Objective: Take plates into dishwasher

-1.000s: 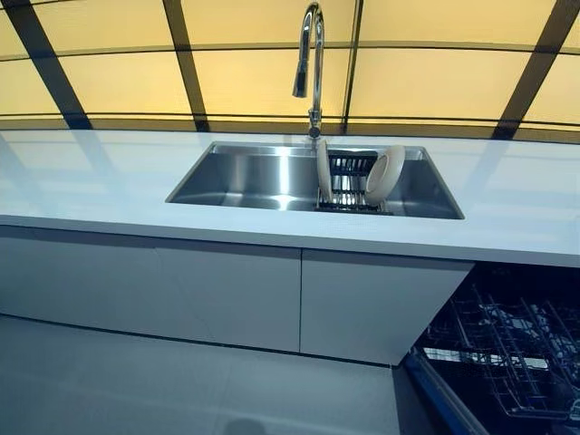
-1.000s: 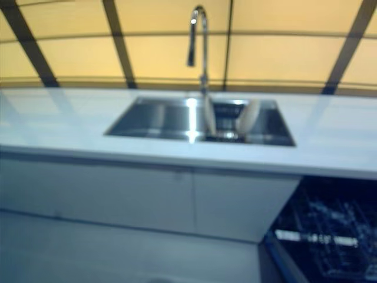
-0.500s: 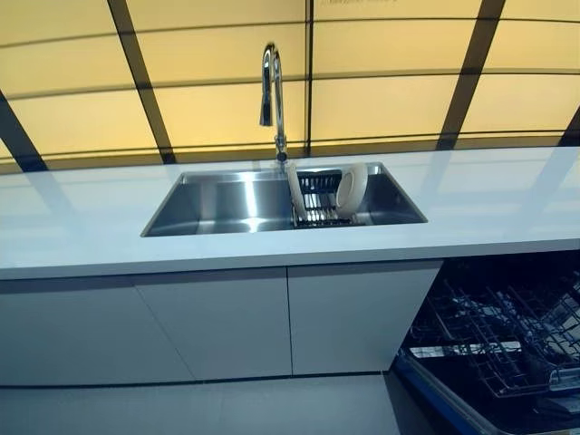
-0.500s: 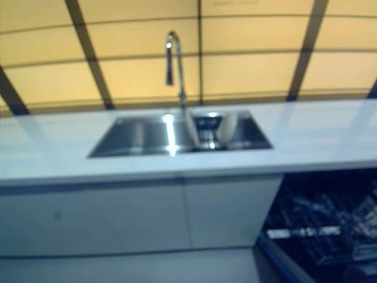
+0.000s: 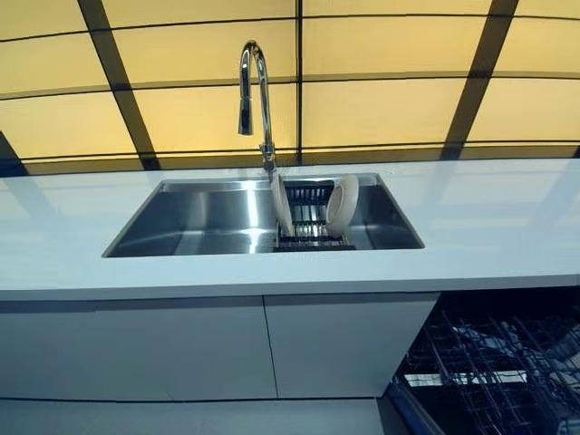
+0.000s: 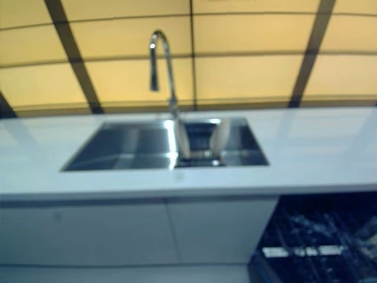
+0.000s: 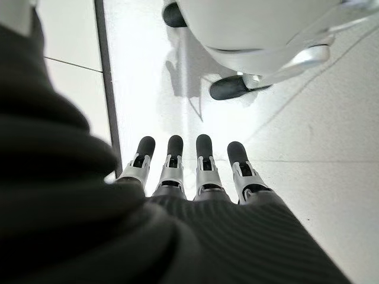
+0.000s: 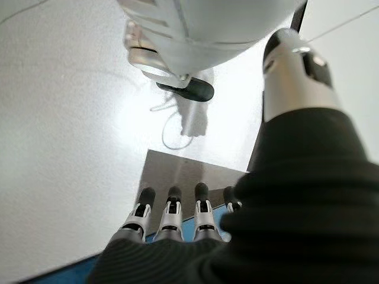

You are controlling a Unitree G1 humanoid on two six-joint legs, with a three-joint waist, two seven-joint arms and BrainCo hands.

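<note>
Only the camera has shifted since a second ago; both plates stay upright in the rack inside the sink, with the dishwasher open below right. No writing is legible. Left hand and right hand hang straight-fingered, empty.

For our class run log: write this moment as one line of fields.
plates: upright in sink rack | dishwasher: open | left hand: open, empty | right hand: open, empty
</note>
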